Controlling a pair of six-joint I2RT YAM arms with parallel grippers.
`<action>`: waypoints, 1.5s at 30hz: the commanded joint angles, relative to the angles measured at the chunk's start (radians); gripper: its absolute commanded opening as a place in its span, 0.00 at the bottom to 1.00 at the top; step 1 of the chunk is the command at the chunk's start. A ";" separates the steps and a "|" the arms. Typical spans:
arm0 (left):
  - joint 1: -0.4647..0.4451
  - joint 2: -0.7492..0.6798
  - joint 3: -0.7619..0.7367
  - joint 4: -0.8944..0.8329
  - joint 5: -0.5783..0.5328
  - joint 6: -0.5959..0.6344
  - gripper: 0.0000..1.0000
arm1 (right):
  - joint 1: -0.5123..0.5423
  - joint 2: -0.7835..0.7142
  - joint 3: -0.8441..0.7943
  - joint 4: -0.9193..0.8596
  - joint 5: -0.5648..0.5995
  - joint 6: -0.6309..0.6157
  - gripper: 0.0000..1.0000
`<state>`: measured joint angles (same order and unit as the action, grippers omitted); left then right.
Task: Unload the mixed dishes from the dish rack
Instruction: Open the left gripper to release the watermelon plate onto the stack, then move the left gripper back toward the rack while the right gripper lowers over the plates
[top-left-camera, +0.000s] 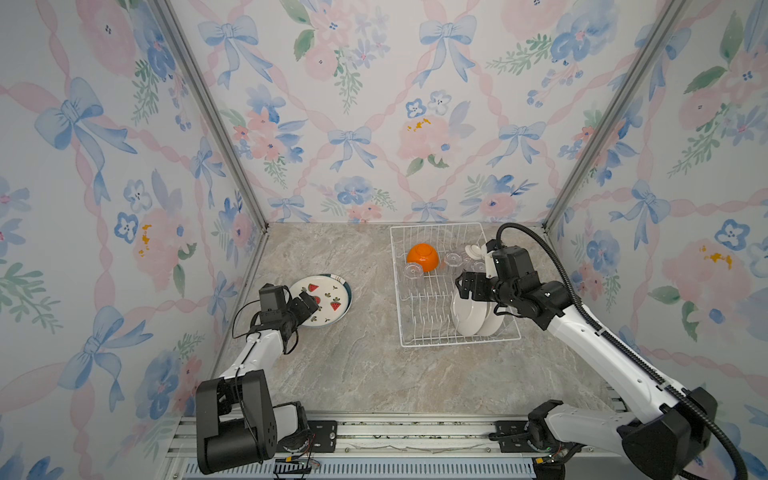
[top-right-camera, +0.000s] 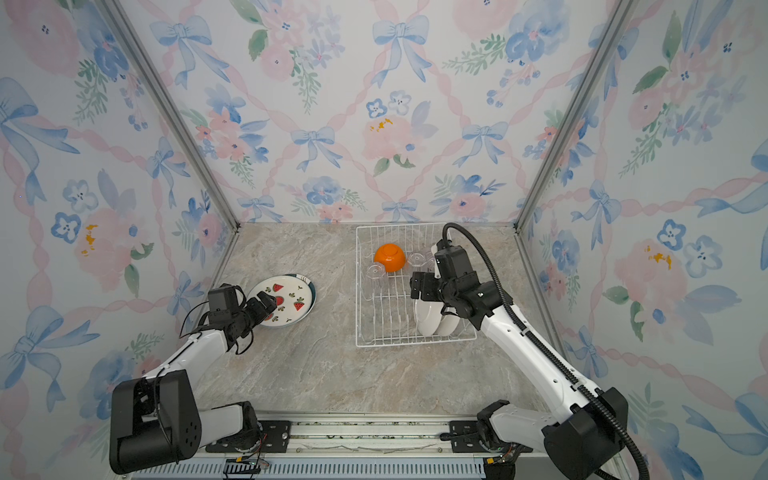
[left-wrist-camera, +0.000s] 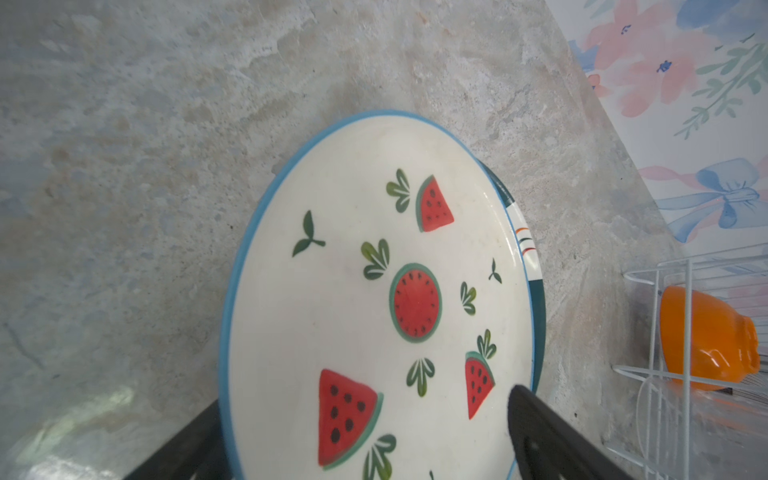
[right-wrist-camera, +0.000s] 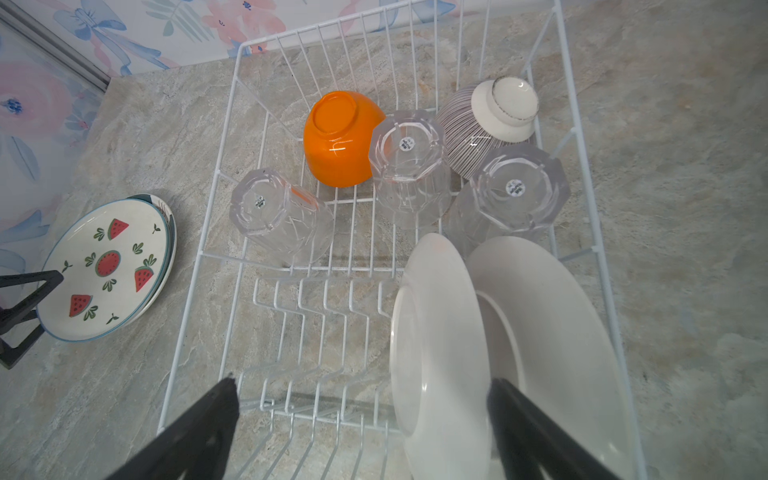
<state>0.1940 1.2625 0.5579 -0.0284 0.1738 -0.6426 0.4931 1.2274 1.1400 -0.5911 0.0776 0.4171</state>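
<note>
The white wire dish rack (top-left-camera: 457, 343) (top-right-camera: 415, 343) stands at the back right. It holds an upturned orange bowl (right-wrist-camera: 336, 141), a striped pale bowl (right-wrist-camera: 490, 116), three upturned clear tumblers (right-wrist-camera: 278, 212) and two white plates (right-wrist-camera: 440, 332) on edge. My right gripper (right-wrist-camera: 361, 382) (top-left-camera: 463, 286) hovers open over the rack, with nothing between its fingers. At the left a watermelon plate (top-left-camera: 328, 299) (left-wrist-camera: 374, 291) lies face up on another plate (left-wrist-camera: 536, 299). My left gripper (left-wrist-camera: 365, 397) (top-left-camera: 309, 303) is open around its near rim, gripping nothing.
Floral walls close in on the marble table at the left, back and right. Metal corner posts (top-left-camera: 216, 124) run down to the table. The arm bases sit on a rail (top-left-camera: 374, 432) along the front edge.
</note>
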 joint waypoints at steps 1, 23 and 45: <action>-0.022 0.023 0.054 -0.013 -0.016 0.049 0.98 | 0.014 0.007 0.036 -0.038 0.027 -0.023 0.95; -0.154 0.130 0.213 -0.121 -0.179 0.122 0.98 | 0.036 0.030 0.062 -0.098 0.080 -0.057 0.96; -0.373 -0.049 0.269 -0.122 -0.187 0.087 0.98 | 0.036 0.008 -0.004 -0.174 0.097 -0.059 0.95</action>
<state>-0.1425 1.2434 0.8021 -0.1371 0.0017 -0.5457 0.5190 1.2495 1.1564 -0.7174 0.1654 0.3725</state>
